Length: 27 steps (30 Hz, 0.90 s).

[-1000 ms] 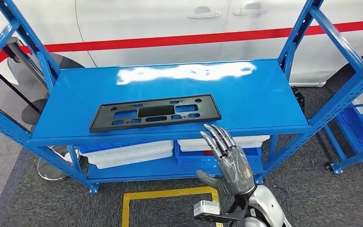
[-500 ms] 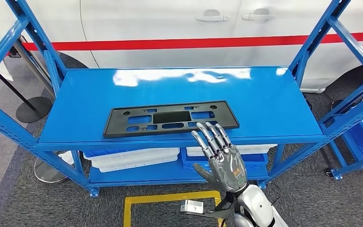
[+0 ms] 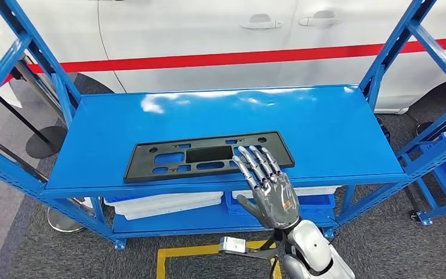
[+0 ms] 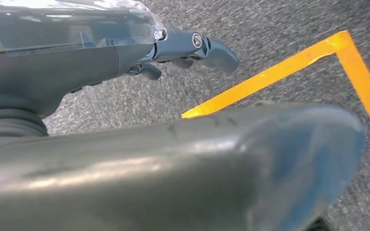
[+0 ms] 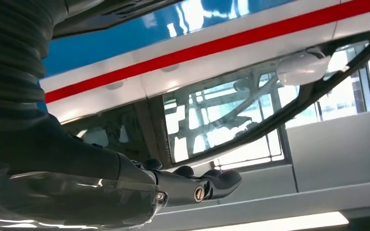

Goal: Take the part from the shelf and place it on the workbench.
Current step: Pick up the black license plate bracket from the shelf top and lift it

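The part is a flat black plastic plate with several cut-outs, lying lengthwise near the front edge of the blue shelf's top board. My right hand reaches over that front edge with its fingers stretched out flat and apart above the plate's right end; I cannot tell whether they touch it. It holds nothing. In the right wrist view the same hand shows its fingers straight. In the left wrist view my left hand hangs above the carpet with its fingers out and nothing in them.
A white car with a red stripe stands close behind the shelf. Blue uprights frame both ends. White and blue bins fill the lower board. Yellow tape marks the grey carpet below.
The camera has shifted, so the shelf sits differently in the picture. My right hand has moved forward from the shelf's front edge to over the plate's right end.
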{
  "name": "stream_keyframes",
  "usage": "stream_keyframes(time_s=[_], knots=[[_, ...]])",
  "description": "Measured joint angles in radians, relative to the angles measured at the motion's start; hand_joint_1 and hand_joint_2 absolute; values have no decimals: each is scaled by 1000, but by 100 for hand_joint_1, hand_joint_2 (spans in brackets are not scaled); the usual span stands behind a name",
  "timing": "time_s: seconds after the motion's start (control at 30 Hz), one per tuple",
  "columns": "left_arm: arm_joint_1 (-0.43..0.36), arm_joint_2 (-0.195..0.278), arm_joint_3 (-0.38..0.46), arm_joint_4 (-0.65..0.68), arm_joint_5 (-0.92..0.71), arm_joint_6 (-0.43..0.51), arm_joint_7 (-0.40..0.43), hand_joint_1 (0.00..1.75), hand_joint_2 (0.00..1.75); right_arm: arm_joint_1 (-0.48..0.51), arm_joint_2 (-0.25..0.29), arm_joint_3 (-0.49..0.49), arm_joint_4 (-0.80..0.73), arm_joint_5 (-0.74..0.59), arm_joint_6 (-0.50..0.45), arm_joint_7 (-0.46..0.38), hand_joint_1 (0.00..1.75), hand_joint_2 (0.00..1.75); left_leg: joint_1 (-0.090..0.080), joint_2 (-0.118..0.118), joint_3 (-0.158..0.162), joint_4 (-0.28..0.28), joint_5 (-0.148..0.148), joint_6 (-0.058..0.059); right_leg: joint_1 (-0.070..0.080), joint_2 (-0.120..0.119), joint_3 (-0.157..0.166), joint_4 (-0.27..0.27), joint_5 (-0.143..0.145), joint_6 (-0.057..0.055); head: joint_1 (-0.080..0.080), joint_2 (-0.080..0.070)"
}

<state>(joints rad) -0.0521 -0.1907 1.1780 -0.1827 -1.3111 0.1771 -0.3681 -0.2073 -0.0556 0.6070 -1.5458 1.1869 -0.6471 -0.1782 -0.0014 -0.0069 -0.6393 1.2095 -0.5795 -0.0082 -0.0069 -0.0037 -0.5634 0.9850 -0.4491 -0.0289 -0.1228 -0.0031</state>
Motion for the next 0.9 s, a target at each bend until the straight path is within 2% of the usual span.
stream_keyframes(time_s=[0.03, 0.07, 0.1, 0.17, 0.2, 0.23, 0.27, 0.33, 0.4, 0.43, 0.5, 0.53, 0.57, 0.6, 0.67, 0.7, 0.73, 0.8, 0.87, 0.9], knots=[[1, 0, 1, 0, 0, 0, 0, 0, 0, -3, 2, 2, 8, 1, 6, 4, 0, 175, 7, 0, -30, 46, -7, -7, -2, 0, 4, 1, -5, 2, 0, 0], [2, 0, 2, 0, 0, 0, 0, 0, 0, -4, 3, 4, 16, 4, 14, 9, 0, 175, 13, 1, -47, 61, 5, -13, -5, 0, 9, 3, -10, 5, 0, 0], [3, 0, 3, 0, 0, -1, 0, 0, 0, -5, 6, 5, 21, 9, 21, 14, 0, 175, 19, 1, -44, 38, 35, -19, -9, 1, 15, 5, -17, 9, 0, 0], [4, 0, 4, 0, -2, -4, -1, 0, 0, -8, 13, 8, 28, 20, 37, 24, 0, 175, 27, 2, -1, -81, 114, -29, -16, 3, 28, 13, -32, 22, 0, 0], [4, 0, 4, 1, -3, -5, -2, 0, 0, -12, 17, 9, 31, 25, 43, 27, 0, 175, 26, 2, 22, -135, 135, -29, -18, 4, 31, 19, -40, 30, 0, 0], [3, 0, 4, 1, -5, -6, -2, 0, 0, -15, 19, 10, 32, 28, 49, 30, 0, 175, 25, 1, 36, -167, 143, -24, -17, 5, 31, 22, -45, 37, 0, 0], [2, -1, 4, 2, -6, -7, -2, 0, 0, -19, 22, 11, 34, 31, 53, 33, 0, 175, 21, 0, 41, -176, 137, -16, -16, 5, 31, 23, -47, 44, 0, 0], [1, -1, 4, 2, -8, -9, -2, 0, 0, -28, 27, 12, 36, 36, 64, 38, 0, 175, 18, -1, 41, -178, 135, 6, -17, 5, 30, 23, -50, 53, 0, 0], [0, -1, 4, 2, -9, -10, -1, 0, 0, -39, 31, 12, 38, 37, 73, 42, 0, 175, 19, -1, 45, -183, 134, 22, -20, 5, 19, 54, -72, 59, 0, 0], [-1, -1, 4, 2, -10, -11, 0, 0, 0, -45, 33, 12, 38, 37, 76, 44, 0, 175, 20, 0, 47, -185, 133, 29, -20, 4, -3, 99, -96, 61, 0, 0], [-3, -1, 4, 2, -10, -13, 0, 0, 0, -52, 35, 13, 41, 37, 80, 46, 0, 175, 16, 0, 47, -185, 130, 37, -18, 4, -77, 238, -152, 62, 0, 0], [-3, -1, 4, 2, -10, -13, 1, 0, 0, -53, 35, 13, 44, 37, 82, 47, 0, 175, 13, 0, 48, -185, 129, 39, -16, 4, -111, 295, -166, 61, 0, 0], [-2, -1, 4, 2, -11, -14, 1, 0, 0, -53, 35, 13, 46, 37, 83, 48, 0, 175, 10, -1, 50, -185, 127, 41, -15, 4, -133, 324, -162, 58, 0, 0], [-2, -1, 4, 2, -11, -15, 2, 0, 0, -54, 35, 13, 48, 37, 84, 48, 0, 175, 6, -2, 54, -185, 126, 43, -12, 4, -135, 310, -137, 52, 0, 0], [-3, -1, 4, 2, -15, -17, 5, 0, 0, -58, 37, 13, 49, 41, 92, 54, 0, 175, -1, -4, 64, -185, 121, 45, -2, 4, -90, 188, -56, 31, 0, 0], [-4, -2, 4, 2, -17, -20, 7, 0, 0, -61, 39, 13, 49, 46, 100, 60, 0, 175, -5, -4, 67, -184, 118, 44, 4, 4, -63, 124, -26, 18, 0, 0], [-6, -3, 4, 2, -19, -22, 10, 0, 0, -65, 41, 13, 49, 52, 108, 66, 0, 175, -7, -4, 67, -184, 116, 42, 9, 3, -44, 77, -10, 9, 0, 0], [-8, -4, 2, 2, -24, -26, 15, 0, 0, -72, 45, 14, 49, 64, 126, 81, 0, 175, -5, -2, 65, -185, 115, 33, 15, 3, -33, 46, -8, 3, 1, 0], [-10, -3, -2, 2, -29, -29, 21, 0, 0, -78, 49, 14, 49, 72, 145, 93, 0, 175, -4, -1, 66, -184, 111, 22, 11, 4, -27, 30, -3, 4, 1, 0], [-12, -3, -5, 2, -31, -29, 22, 0, 0, -82, 52, 13, 49, 75, 155, 98, 0, 175, -4, 0, 62, -170, 100, 16, 6, 4, -21, 22, -1, 4, 1, 0]])
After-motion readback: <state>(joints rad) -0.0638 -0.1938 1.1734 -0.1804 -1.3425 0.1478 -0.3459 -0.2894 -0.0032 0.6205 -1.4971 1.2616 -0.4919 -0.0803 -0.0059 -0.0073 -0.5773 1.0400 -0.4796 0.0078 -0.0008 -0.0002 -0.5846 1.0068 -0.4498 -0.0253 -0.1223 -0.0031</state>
